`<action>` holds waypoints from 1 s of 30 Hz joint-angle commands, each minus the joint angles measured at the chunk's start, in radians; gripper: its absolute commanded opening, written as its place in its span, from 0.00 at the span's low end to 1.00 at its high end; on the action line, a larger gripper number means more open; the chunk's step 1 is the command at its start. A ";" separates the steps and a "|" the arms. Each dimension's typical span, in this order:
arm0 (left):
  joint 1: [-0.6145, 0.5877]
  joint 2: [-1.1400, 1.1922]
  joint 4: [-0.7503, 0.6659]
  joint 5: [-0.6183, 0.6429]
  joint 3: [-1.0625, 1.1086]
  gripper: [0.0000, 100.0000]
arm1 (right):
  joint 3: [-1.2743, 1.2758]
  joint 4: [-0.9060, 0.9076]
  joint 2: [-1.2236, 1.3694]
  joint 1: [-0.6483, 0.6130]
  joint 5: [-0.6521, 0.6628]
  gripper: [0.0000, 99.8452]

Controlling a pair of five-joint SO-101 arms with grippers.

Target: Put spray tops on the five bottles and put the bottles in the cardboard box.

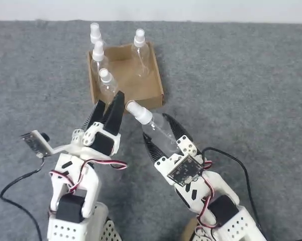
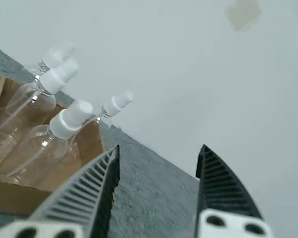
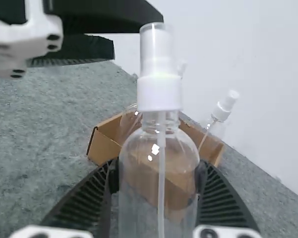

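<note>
**A:** Starting big: looking across the grey worktop (image 1: 251, 75) to the cardboard box (image 1: 124, 70), sitting open-topped toward the far side.

**B:** Counting four capped bottles (image 1: 139, 52) standing there. Placing three inside. Not managing to tell whether the corner bottle (image 1: 95, 36), at the rear left, is standing inside or just behind.

**A:** Turning to the fifth bottle (image 1: 156, 128). Finding it tilted above the worktop, just short of the box's near wall, neck pointing boxward.

**B:** Judging it empty, clear, thin-walled plastic. Probably handling light, smooth and a little slippery, and likely giving under a hard squeeze. Favouring a hold around the round body, below the shoulder.

**A:** Seeing the right pincer (image 1: 155, 125) clamping exactly that body from both sides, with its arm leaning low and forward toward the box.

**B:** Seeing the left pincer (image 1: 111, 98) hanging just beside, jaws standing apart and gripping nothing, tips pointing at the box's near wall.

**A:** Ending small: noting the white spray top (image 1: 134, 108) sitting on the held bottle's neck. Advising against gripping there, for fear of twisting it or popping it loose.
</note>
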 commanded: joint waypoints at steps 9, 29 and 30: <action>0.071 0.003 -0.029 -0.029 0.018 0.23 | 0.021 -0.018 -0.030 -0.008 -0.003 0.12; 0.262 0.003 0.009 -0.160 0.065 0.23 | 0.023 0.019 -0.030 -0.001 -0.003 0.12; 0.262 0.003 0.009 -0.160 0.065 0.23 | 0.023 0.021 -0.030 -0.001 -0.003 0.12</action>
